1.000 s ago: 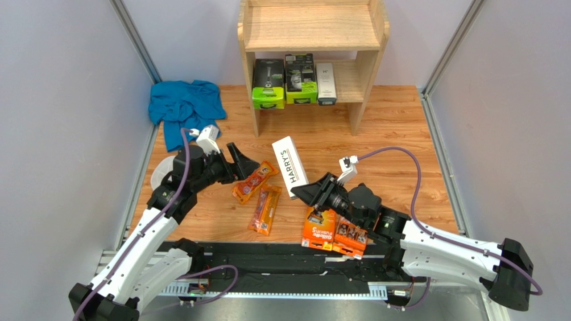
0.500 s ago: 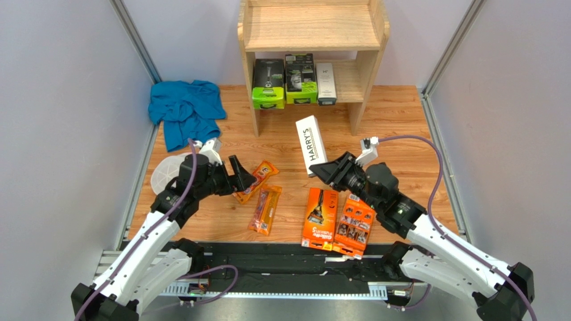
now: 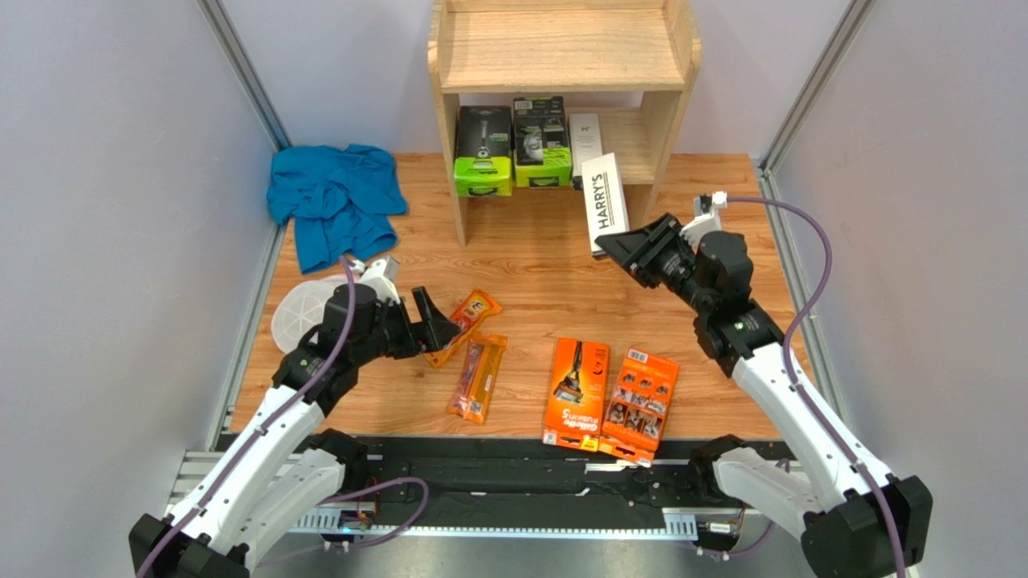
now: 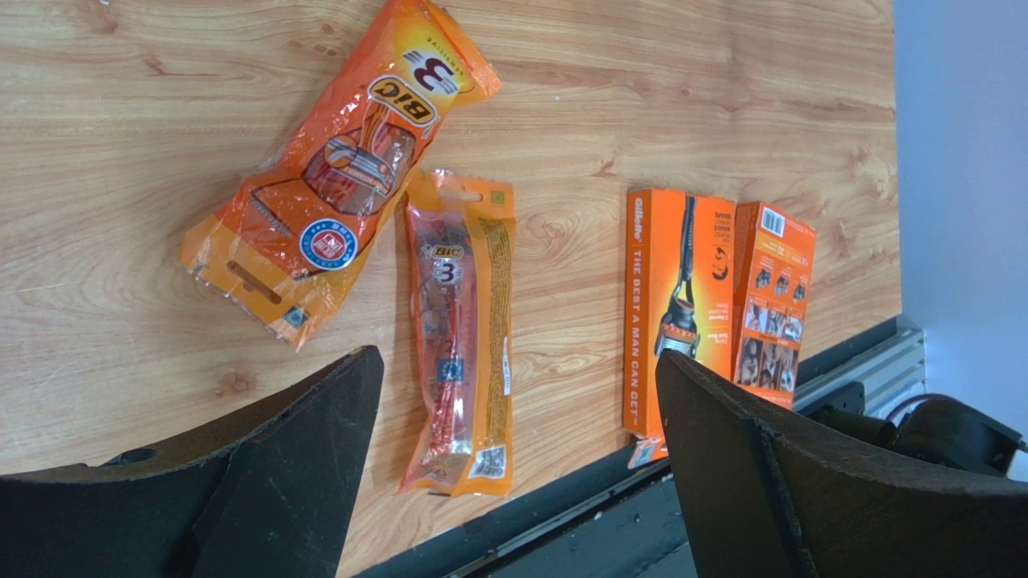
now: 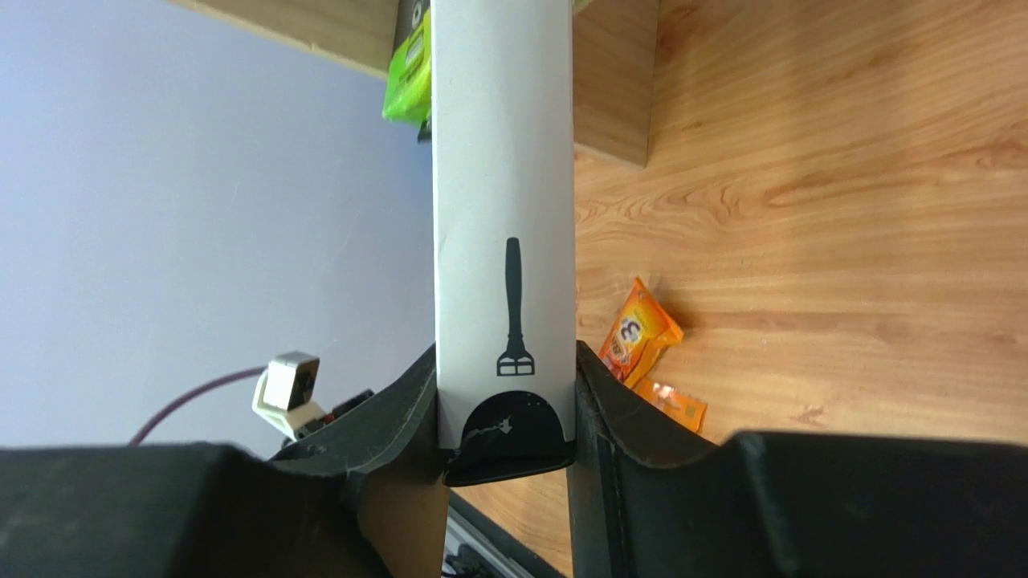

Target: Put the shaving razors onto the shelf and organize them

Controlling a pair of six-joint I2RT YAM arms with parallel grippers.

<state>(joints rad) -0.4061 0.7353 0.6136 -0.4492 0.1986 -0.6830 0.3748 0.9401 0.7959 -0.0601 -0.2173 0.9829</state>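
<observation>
My right gripper (image 3: 630, 248) is shut on the lower end of the white HARRY'S box (image 3: 605, 202) and holds it just in front of the lower tier of the wooden shelf (image 3: 561, 54). In the right wrist view the box (image 5: 501, 181) sits between my fingers (image 5: 507, 361). A second white box (image 3: 586, 147) lies on that tier. My left gripper (image 3: 428, 323) is open and empty beside two orange blister packs (image 3: 462, 323) (image 3: 479, 376); they also show in the left wrist view (image 4: 332, 181) (image 4: 459, 325), beyond the gripper (image 4: 517, 361). Two flat orange boxes (image 3: 577, 391) (image 3: 640, 403) lie near the front.
Two green-and-black boxes (image 3: 483, 151) (image 3: 542, 142) stand on the lower tier left of the white box. A blue cloth (image 3: 336, 193) lies at the back left. A white mesh disc (image 3: 299, 316) lies under my left arm. Grey walls close both sides.
My right gripper has carried the HARRY'S box from mid-table back and to the right, up to the shelf's lower tier. My left gripper has drawn slightly nearer, still open.
</observation>
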